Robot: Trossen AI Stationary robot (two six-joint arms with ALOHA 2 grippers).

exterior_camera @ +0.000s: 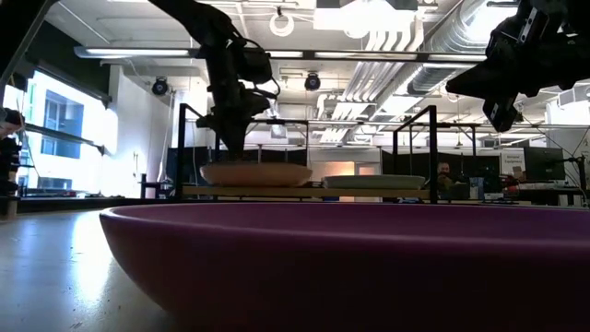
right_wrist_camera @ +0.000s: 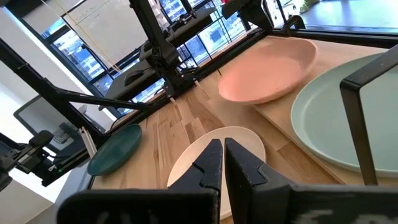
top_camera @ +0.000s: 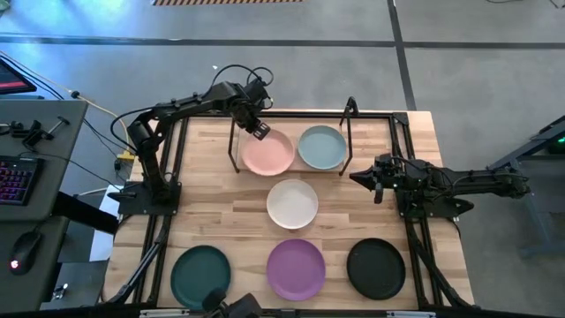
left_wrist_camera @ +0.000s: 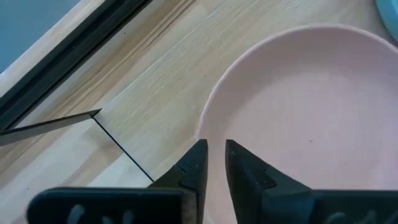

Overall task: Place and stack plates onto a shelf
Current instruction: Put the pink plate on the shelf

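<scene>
The pink plate (top_camera: pixel 267 153) and the pale blue-grey plate (top_camera: pixel 322 147) lie flat side by side on the shelf (top_camera: pixel 284 124), a light wooden board in a black rod frame. On the tabletop, the white plate (top_camera: pixel 292 203) lies in front of the shelf, and the dark teal plate (top_camera: pixel 200 272), purple plate (top_camera: pixel 296 268) and black plate (top_camera: pixel 375 268) lie along the near edge. My left gripper (top_camera: pixel 258 131) is at the pink plate's far-left rim and slightly open. My right gripper (top_camera: pixel 360 179) is shut and hovers right of the shelf, touching nothing. My left gripper (left_wrist_camera: pixel 214 149) is at the pink plate's rim (left_wrist_camera: pixel 200 132) at its far-left side. One finger (left_wrist_camera: pixel 196 163) is outside the rim and the other (left_wrist_camera: pixel 242 165) is inside the bowl. The fingers come from above, slanting down. The plate (exterior_camera: pixel 256 173) sits flat on the shelf board (left_wrist_camera: pixel 143 99).
The shelf's black uprights (top_camera: pixel 350 110) stand at its corners, and one rod (right_wrist_camera: pixel 357 124) is close in front of my right gripper (right_wrist_camera: pixel 222 146). Bare tabletop (top_camera: pixel 212 208) lies left of the white plate. A desk with a keyboard (top_camera: pixel 18 177) stands beyond the table's left edge.
</scene>
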